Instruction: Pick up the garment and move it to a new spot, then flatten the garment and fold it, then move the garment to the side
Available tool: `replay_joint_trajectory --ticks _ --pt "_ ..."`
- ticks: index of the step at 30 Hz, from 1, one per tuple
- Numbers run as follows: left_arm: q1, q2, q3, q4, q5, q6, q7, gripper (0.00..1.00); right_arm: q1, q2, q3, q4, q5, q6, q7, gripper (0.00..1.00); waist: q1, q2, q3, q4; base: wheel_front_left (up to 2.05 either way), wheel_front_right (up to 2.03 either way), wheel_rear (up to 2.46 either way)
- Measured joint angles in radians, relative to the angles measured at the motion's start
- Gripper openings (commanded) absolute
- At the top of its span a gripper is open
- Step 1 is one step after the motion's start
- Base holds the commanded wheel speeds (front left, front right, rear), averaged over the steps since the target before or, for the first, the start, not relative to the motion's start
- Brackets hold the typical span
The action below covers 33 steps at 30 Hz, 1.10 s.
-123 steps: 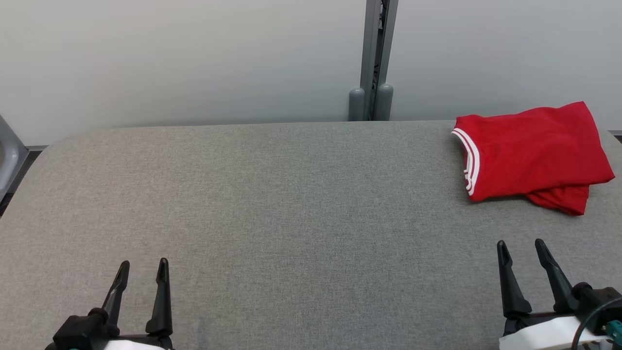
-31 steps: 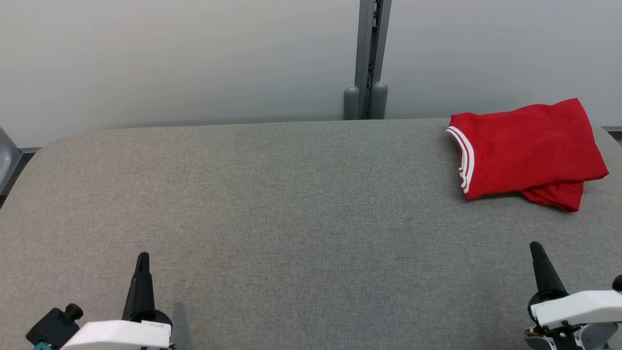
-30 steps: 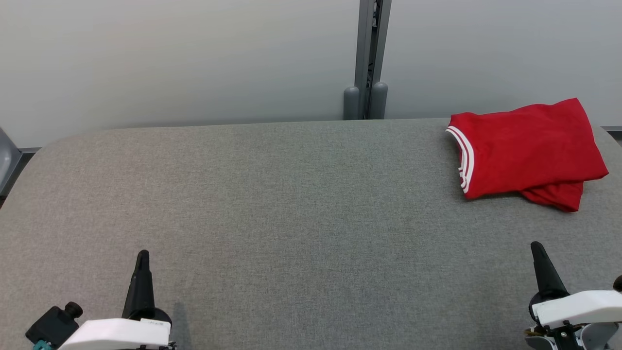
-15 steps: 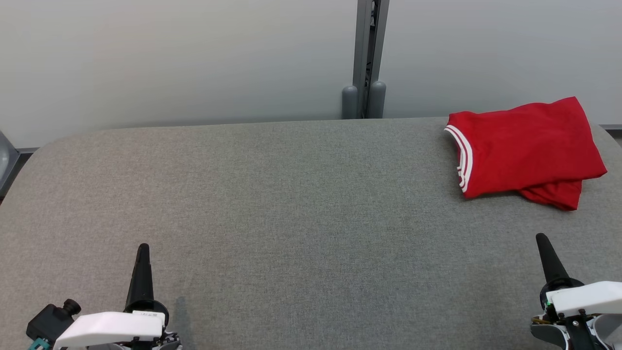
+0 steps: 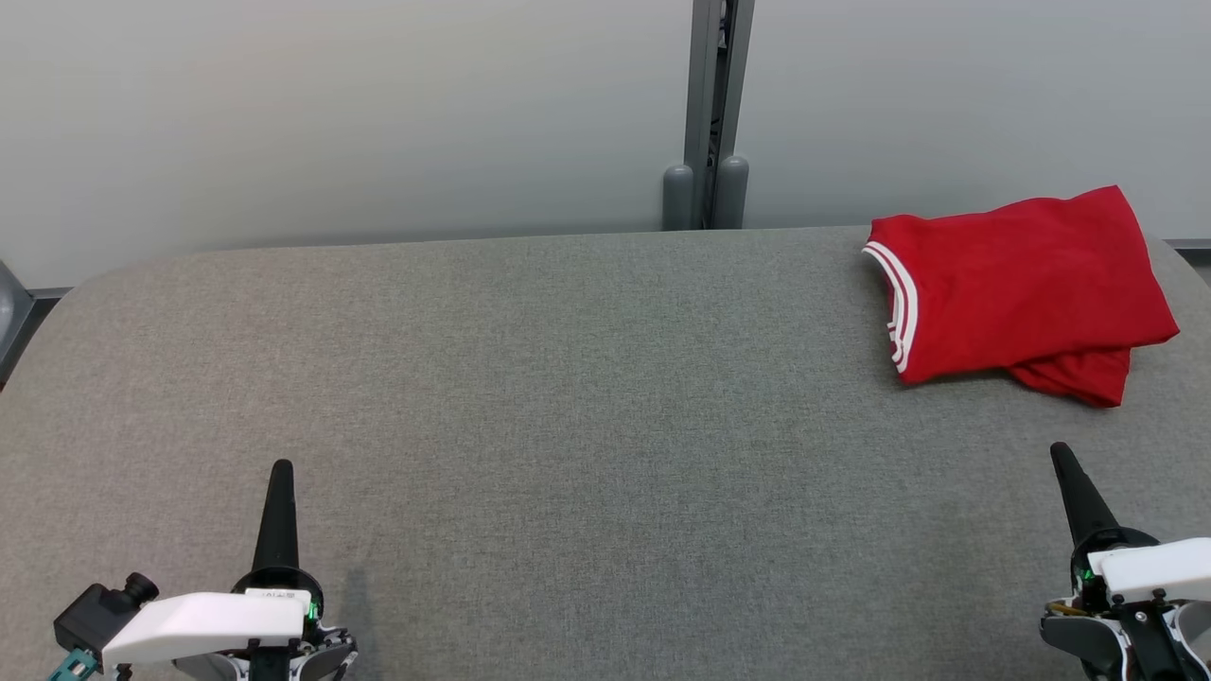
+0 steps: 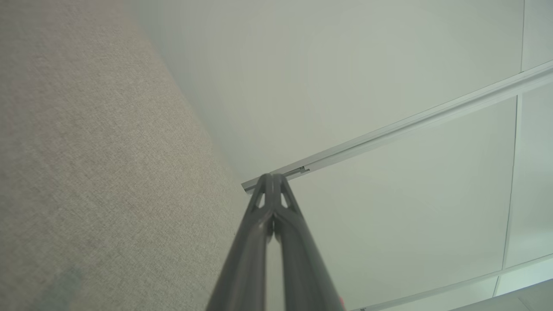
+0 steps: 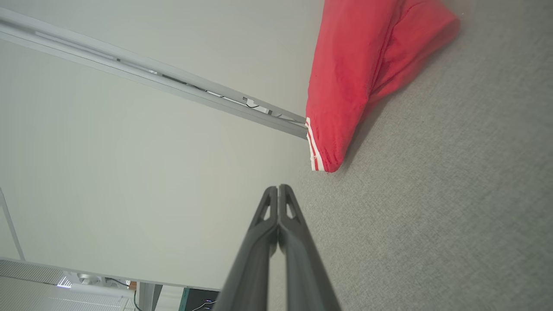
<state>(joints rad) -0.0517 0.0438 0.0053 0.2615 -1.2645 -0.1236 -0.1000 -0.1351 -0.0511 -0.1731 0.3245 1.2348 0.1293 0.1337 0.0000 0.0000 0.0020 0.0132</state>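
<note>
- Head view: the folded red garment with white-striped trim [image 5: 1022, 284] lies at about 2 o'clock, on the far right part of the grey fabric-covered table [image 5: 568, 397].
  - Its striped edge faces 9 o'clock, and a lower layer pokes out at its 5 o'clock corner.
  - Folded and set off to the side like this, it looks to me like a finished job rather than one in hand.
  - The left gripper [image 5: 281, 470] sits at 7 o'clock and the right gripper [image 5: 1060, 452] at 5 o'clock.
  - Each gripper is clenched into a single dark spike pointing to 12 and holds nothing.
  - Both are clear of the cloth. The right one is the nearer, with the garment roughly at its 12 o'clock.
  - I judge this to be a parked pose, arms drawn back to the near edge so nothing disturbs the fold.
- Left wrist view: the two fingers meet at the tips with nothing between them, which the head view's edge-on look shows less plainly.
  - The table fills the 9 o'clock side.
  - A pale wall crossed by a thin metal rail [image 6: 389, 129] takes up the rest.
- Right wrist view: these fingers too are pressed together and empty.
  - The garment lies beyond the tips at 1 o'clock, apart from them.
  - This low angle shows what the head view flattens: the thickness of the fold, its rounded doubled edge, and the striped trim at the nearest corner.
  - Whether the layer sticking out underneath is a sleeve or a hem is hard to tell at this slant.
</note>
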Motion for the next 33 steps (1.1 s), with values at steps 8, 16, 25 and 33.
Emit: replay_joint_trajectory --ticks 8,16,25,33 --pt "-0.018 0.001 -0.005 0.000 -0.069 0.000 0.011 0.00 -0.014 0.000 -0.014 0.006 0.068 0.000 0.025 0.00 0.0000 0.0000 0.001 -0.002 0.00 0.00 0.00" --pt "-0.027 0.001 -0.010 0.000 -0.135 -0.003 0.020 0.00 -0.024 0.000 -0.029 0.009 0.130 0.000 0.051 0.00 0.0000 0.0000 0.003 -0.004 0.00 0.00 0.00" --pt "-0.039 0.002 -0.016 0.000 -0.206 -0.003 0.029 0.00 -0.040 -0.001 -0.044 0.013 0.196 0.000 0.075 0.00 0.0000 0.0000 0.004 -0.007 0.00 0.00 0.00" --pt "-0.054 0.003 -0.019 0.000 -0.262 -0.003 0.038 0.00 -0.047 -0.001 -0.055 0.016 0.248 0.000 0.097 0.00 0.0000 0.0000 0.005 -0.009 0.00 0.00 0.00"
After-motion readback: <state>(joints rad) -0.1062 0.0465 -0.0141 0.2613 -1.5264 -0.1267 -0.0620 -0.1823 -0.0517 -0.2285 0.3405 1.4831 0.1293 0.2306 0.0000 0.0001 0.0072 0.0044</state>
